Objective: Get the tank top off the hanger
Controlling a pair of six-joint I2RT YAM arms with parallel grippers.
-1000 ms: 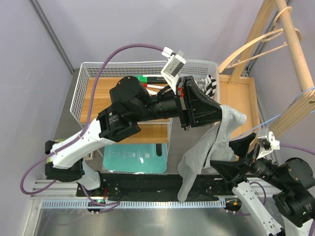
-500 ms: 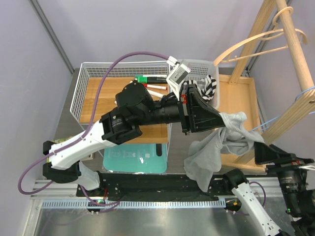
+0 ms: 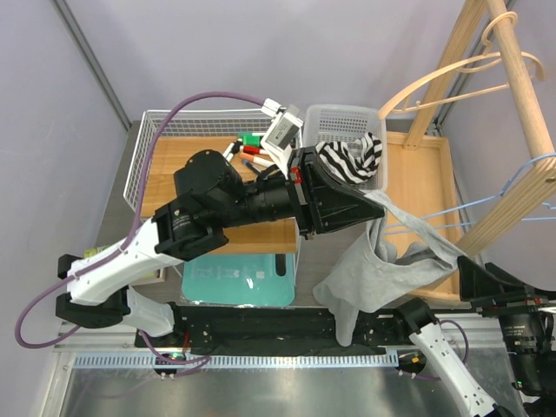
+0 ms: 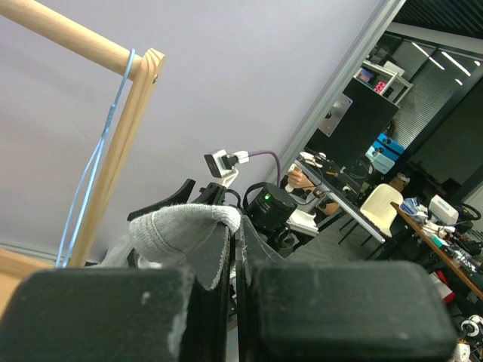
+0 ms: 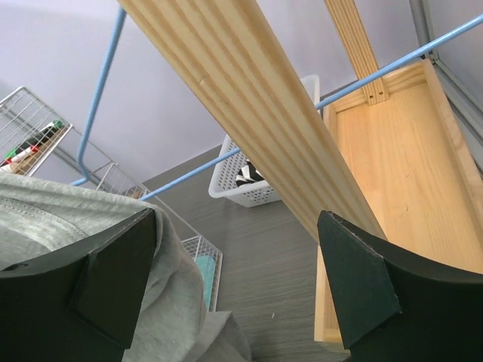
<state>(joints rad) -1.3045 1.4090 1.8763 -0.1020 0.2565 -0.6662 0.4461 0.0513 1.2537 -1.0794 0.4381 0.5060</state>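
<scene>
The grey tank top (image 3: 375,271) hangs in a stretched fold between the arms. My left gripper (image 3: 367,205) is shut on its upper edge; the left wrist view shows the cloth (image 4: 185,226) pinched between the closed black fingers (image 4: 106,317). The thin blue wire hanger (image 3: 486,207) hangs from the wooden rail (image 3: 532,182), and its wires run into the cloth. My right gripper (image 3: 483,280) is low at the right, open and empty. In the right wrist view the cloth (image 5: 177,302) lies against its left finger (image 5: 106,271), with the hanger wire (image 5: 377,72) above.
A white wire basket (image 3: 146,165) holds markers (image 3: 254,149) on a wooden shelf. A white plastic basket (image 3: 317,122) holds a striped cloth (image 3: 352,158). A teal board (image 3: 236,280) lies below. Wooden rack posts and bare wooden hangers (image 3: 452,74) stand at the right.
My left gripper has drawn the tank top's edge leftward, away from the rail, and the cloth now stretches longer and hangs lower. The right arm has moved further right and its gripper has turned.
</scene>
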